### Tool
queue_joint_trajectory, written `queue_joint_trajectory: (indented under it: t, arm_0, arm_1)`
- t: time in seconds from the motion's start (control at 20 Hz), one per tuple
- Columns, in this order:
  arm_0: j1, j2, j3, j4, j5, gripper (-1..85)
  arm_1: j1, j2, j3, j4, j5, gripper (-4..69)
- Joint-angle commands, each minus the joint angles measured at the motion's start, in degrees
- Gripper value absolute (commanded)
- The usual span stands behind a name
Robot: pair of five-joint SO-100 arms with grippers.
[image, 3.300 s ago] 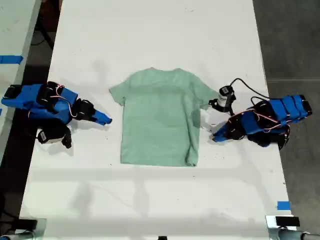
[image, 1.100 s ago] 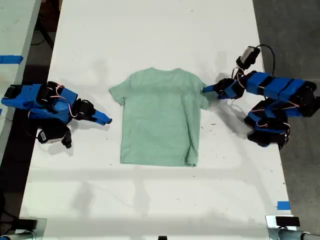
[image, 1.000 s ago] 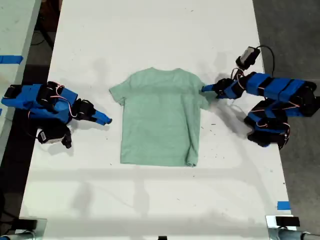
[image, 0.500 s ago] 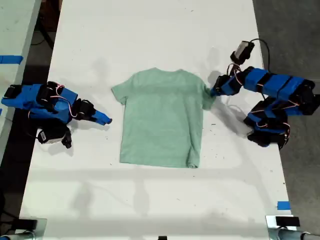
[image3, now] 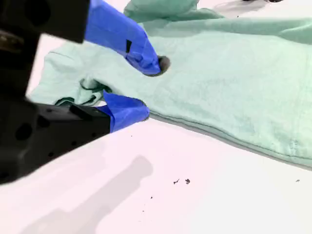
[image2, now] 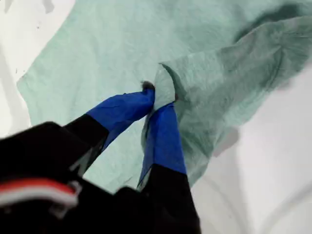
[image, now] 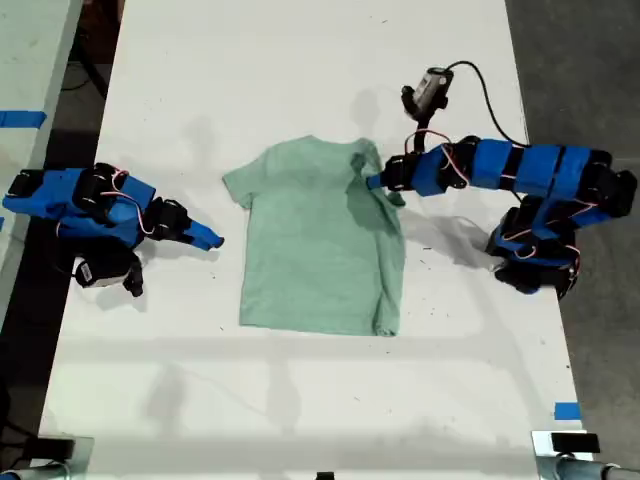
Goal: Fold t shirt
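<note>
T shirt flat on white surface, centred between the two arms in the exterior view, collar toward that view's top. Sleeve on the exterior view's right lifted and turned inward over the chest; sleeve on that view's left spread flat.

My first gripper: fingers pressed together on a fold of sleeve cloth, hem bunched between them in the first wrist view. Arm reaching in from the exterior view's right, above the shirt body.

My second gripper: parked on the surface at the exterior view's left, just beside the shirt edge, not touching. Fingers spread, nothing between them; the second wrist view looks across the shirt's side edge from low down.

Step in hand, as judged: first sleeve fold, early in the task.

Notes for doing it well:
- Carry sleeve low and straight across, toward the shirt's midline; too much lift likely to drag the whole side panel and skew the body.
- Pinch looks to hold one bunched piece of hem; watch for a second layer caught underneath.
- Set cloth down flat before opening, then withdraw along the fold, not across it, to avoid pulling it back.
- Crease best kept parallel to the side seam.
- Hem near the corner at the exterior view's lower right looks slightly rucked; smoothing may be wanted before the lengthwise fold.
</note>
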State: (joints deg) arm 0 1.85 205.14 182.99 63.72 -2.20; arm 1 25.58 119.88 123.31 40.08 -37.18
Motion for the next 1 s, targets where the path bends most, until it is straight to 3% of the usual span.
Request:
queue_joint_trajectory:
  t: [0.0, 0.05, 0.2, 0.45, 0.6, 0.75, 0.95]
  arm_0:
    - [-0.4, 0.3, 0.5, -1.1, 0.1, 11.3]
    - [-0.4, 0.3, 0.5, -1.1, 0.1, 11.3]
    - [-0.4, 0.3, 0.5, -1.1, 0.1, 11.3]
    - [-0.4, 0.3, 0.5, -1.1, 0.1, 11.3]
    - [-0.4, 0.3, 0.5, -1.1, 0.1, 11.3]
    - [-0.4, 0.3, 0.5, -1.1, 0.1, 11.3]
    - [-0.4, 0.3, 0.5, -1.1, 0.1, 11.3]
  arm_1:
    - [-5.2, -4.8, -8.3, -4.5, -2.1, 1.9]
    - [-6.6, -7.7, -10.2, -4.8, -2.1, 2.1]
    - [-10.4, -14.0, -14.2, -6.5, -2.3, 16.7]
    - [-9.4, -12.1, -17.1, -1.9, -1.0, 21.6]
    - [-6.3, -5.7, -18.5, 9.8, 0.8, 20.1]
    - [-2.5, 5.8, -13.4, 25.9, 9.3, 14.4]
    - [-2.9, 40.4, 15.8, 30.5, 18.4, 11.7]
